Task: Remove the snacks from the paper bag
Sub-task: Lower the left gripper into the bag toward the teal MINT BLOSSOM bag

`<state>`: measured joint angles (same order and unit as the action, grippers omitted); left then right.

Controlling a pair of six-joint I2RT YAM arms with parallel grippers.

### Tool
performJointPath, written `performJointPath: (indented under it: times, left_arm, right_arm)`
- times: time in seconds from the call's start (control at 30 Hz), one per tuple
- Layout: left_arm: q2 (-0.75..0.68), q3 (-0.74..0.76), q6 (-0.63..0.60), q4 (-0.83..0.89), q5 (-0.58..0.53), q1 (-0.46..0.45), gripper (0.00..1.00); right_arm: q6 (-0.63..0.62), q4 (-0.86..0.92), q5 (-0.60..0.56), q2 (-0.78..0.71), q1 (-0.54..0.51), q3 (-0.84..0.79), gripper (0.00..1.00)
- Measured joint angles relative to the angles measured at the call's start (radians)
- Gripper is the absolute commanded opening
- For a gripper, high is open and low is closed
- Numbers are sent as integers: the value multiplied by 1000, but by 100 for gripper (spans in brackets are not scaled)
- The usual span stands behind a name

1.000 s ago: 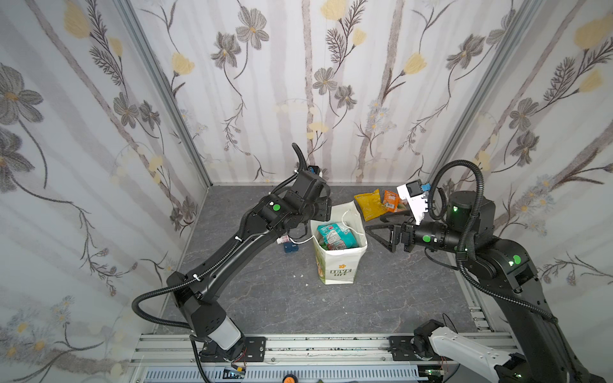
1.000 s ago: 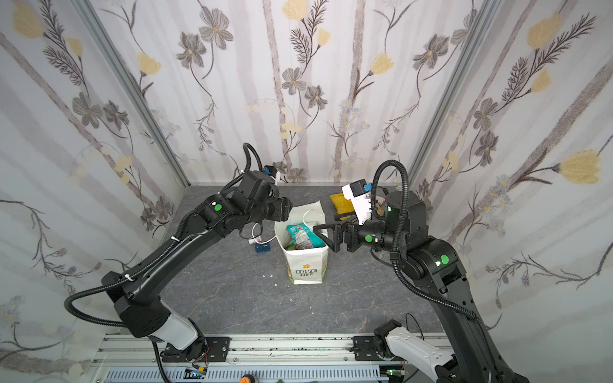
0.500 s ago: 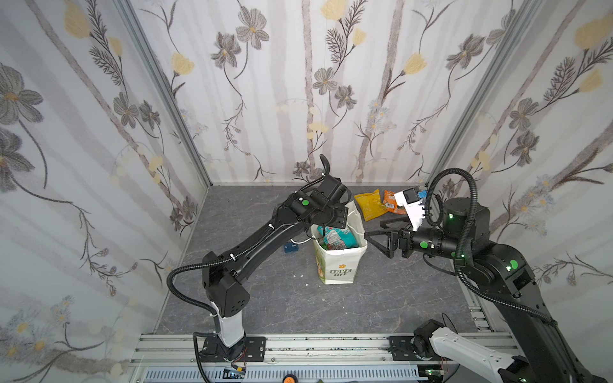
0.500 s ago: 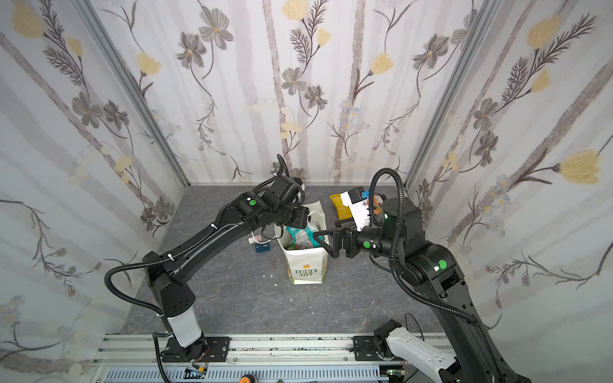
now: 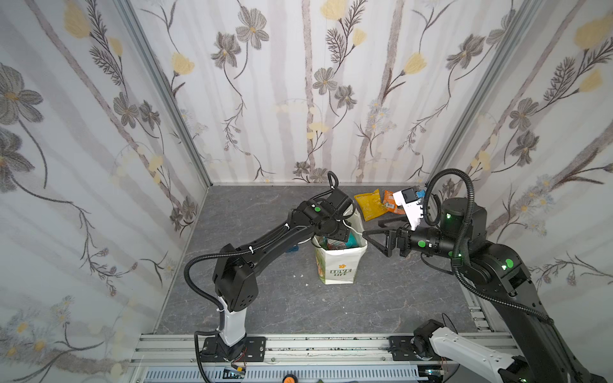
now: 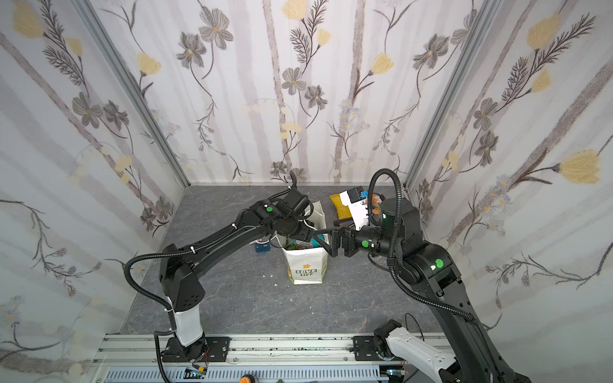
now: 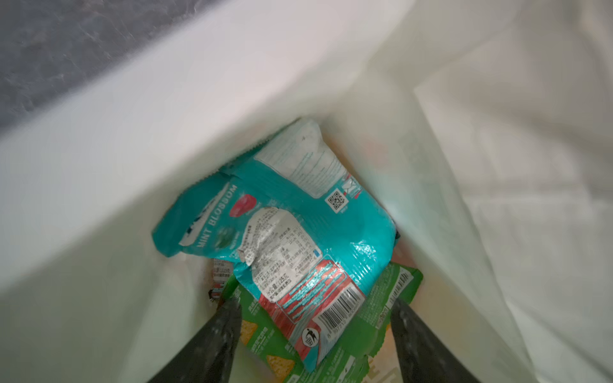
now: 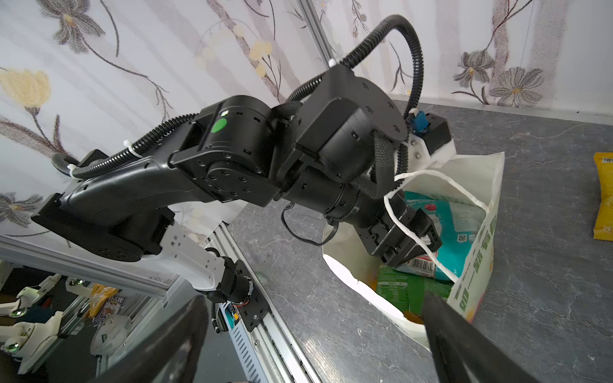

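Snacks sit in the paper bag (image 5: pixel 338 265), which stands upright mid-bench. A teal packet (image 7: pixel 298 225) lies on top with a green packet (image 7: pixel 388 308) under it. A yellow packet (image 5: pixel 370 205) and an orange packet (image 5: pixel 388 203) already lie on the bench (image 5: pixel 265 298) behind the bag.

Your left hand (image 7: pixel 313 308) is down inside the bag's mouth, released and gripping nothing. Its fingers (image 7: pixel 225 331) are spread to either side of the teal packet's barcode end, probably set that wide so the crinkly foil slips between them.

Your right hand (image 8: pixel 313 295) is also released, jaws wide, level with the bag's right rim. It looks placed to steady the light bag. Whether it touches the paper, you cannot tell from these views.

Mind the edges. The white walls crowd close on both sides of the left hand, leaving little sideways room, so straight up looks like the way out. A cord handle (image 8: pixel 418 173) lies across the left hand in the right wrist view. It could snag and drag the bag up with the packet.

The near bench in front of the bag offers the most open room. A small blue box (image 6: pixel 262 247) sits near the bag's left side.
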<state>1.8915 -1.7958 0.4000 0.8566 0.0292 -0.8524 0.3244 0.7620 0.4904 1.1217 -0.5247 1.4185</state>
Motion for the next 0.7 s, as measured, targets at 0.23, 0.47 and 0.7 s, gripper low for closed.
performJointPath:
  times: [0.23, 0.47, 0.7]
  left_arm:
    - [27, 66, 15, -34, 0, -3, 78]
    - [61, 91, 16, -68, -19, -3, 70]
    - [73, 112, 19, -116, -32, -3, 43]
  right_arm:
    - [0, 0, 0, 0, -2, 0, 99]
    - [6, -1, 0, -2, -2, -10, 99]
    - [6, -2, 0, -8, -2, -29, 99]
